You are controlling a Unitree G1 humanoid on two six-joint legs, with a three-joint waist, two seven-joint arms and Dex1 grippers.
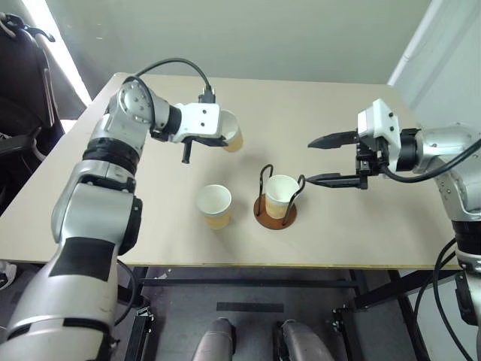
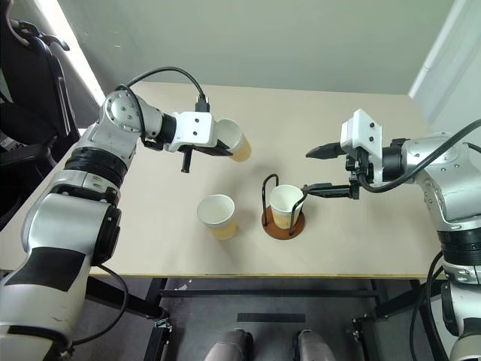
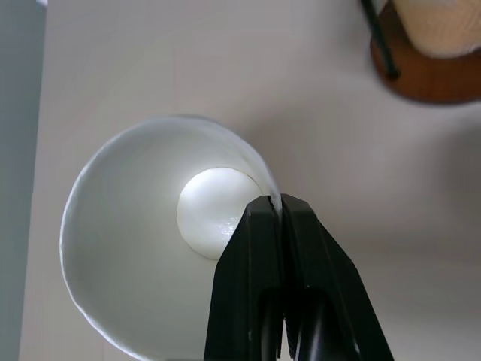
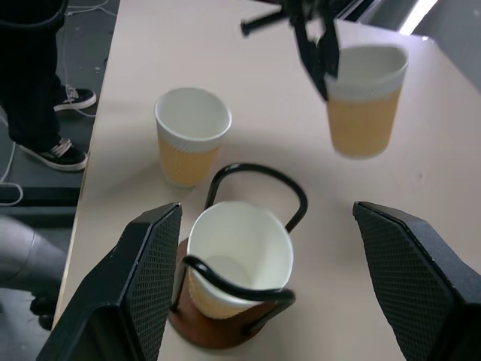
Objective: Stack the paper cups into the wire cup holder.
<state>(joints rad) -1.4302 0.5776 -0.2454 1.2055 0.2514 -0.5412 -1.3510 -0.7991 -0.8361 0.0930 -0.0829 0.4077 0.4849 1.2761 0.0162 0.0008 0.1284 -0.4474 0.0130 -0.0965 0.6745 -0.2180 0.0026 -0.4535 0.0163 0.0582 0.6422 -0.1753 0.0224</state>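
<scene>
My left gripper [image 3: 272,201] is shut on the rim of a paper cup [image 1: 232,136], one finger inside and one outside. The cup hangs tilted above the tan table, behind and to the left of the wire cup holder [image 1: 275,216]. The holder has a reddish-brown disc base and black wire loops, and a second paper cup [image 1: 282,193] sits upright inside it. A third paper cup [image 1: 215,204] stands on the table just left of the holder. To the right of the holder, slightly above it, my right gripper [image 1: 310,162] is open and points left with nothing between its fingers.
The table's front edge [image 1: 248,265] runs close to the holder and the standing cup. A black chair [image 1: 22,83] is off the table's left side. A person's dark trousers and shoes [image 4: 46,147] show beside the table in the right wrist view.
</scene>
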